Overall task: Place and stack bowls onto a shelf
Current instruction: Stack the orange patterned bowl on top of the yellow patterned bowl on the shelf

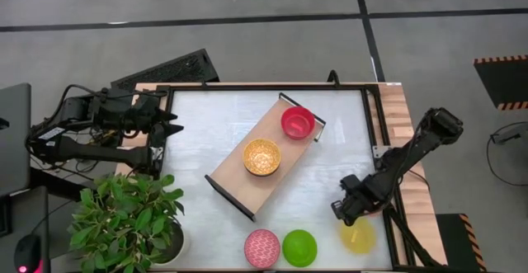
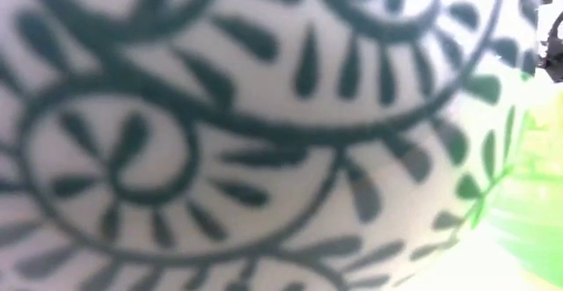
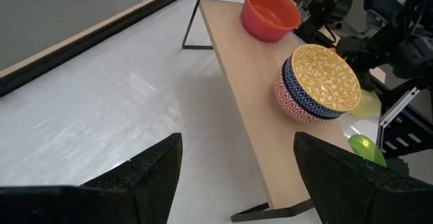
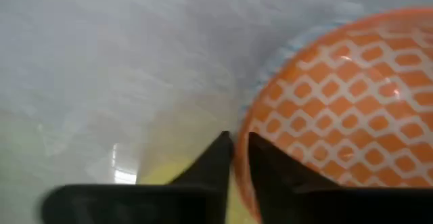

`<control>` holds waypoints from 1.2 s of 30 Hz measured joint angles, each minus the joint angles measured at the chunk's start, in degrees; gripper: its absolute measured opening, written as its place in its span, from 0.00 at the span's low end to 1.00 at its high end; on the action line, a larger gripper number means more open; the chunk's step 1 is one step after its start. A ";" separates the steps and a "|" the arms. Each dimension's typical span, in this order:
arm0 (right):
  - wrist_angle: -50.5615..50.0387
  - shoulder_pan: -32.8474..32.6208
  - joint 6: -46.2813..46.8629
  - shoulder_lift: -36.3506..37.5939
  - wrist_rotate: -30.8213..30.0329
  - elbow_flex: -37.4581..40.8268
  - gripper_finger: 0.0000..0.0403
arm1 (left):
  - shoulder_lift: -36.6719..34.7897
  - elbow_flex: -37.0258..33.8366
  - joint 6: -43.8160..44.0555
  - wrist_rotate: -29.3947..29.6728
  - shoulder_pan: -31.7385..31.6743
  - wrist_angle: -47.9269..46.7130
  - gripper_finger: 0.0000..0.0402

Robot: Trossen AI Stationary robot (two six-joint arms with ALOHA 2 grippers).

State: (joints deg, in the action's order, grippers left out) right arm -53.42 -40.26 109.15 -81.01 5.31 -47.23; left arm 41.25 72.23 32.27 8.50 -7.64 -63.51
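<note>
The light-wood shelf (image 1: pixel 239 178) lies slanted in the middle of the table. On it stand a red bowl (image 1: pixel 298 122) and a stack topped by a yellow-orange lattice bowl (image 1: pixel 261 157). In the left wrist view the stack (image 3: pixel 318 82) has a blue-grey and a pink lattice bowl below. A pink lattice bowl (image 1: pixel 261 247), a green bowl (image 1: pixel 299 247) and a yellow bowl (image 1: pixel 360 238) stand at the near edge. My right gripper (image 1: pixel 351 211) is over the yellow bowl, shut on an orange lattice bowl (image 4: pixel 338 102). My left gripper (image 3: pixel 237 176) is open at the table's left edge. My right gripper has its two fingers close together at the orange lattice bowl's rim (image 4: pixel 249 132), one finger on each side of the edge. The fingers point down from above. The yellow bowl (image 4: pixel 169 176) shows just below. In the high view the gripper hides the orange bowl.
A potted plant (image 1: pixel 124 219) stands at the near left corner. A black box lies beyond the far left corner. A white surface with a dark leaf pattern (image 2: pixel 220 133) fills the low view. The table's black frame (image 1: pixel 371 116) runs along the right.
</note>
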 joint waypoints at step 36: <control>-14.88 31.71 -101.12 4.85 -9.89 -49.04 0.08 | 0.02 0.00 -0.20 2.58 0.00 -0.09 0.67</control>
State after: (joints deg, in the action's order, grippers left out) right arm -68.31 -8.55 8.03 -76.16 -4.58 -96.27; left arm 41.27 72.23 32.07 11.07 -7.64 -63.59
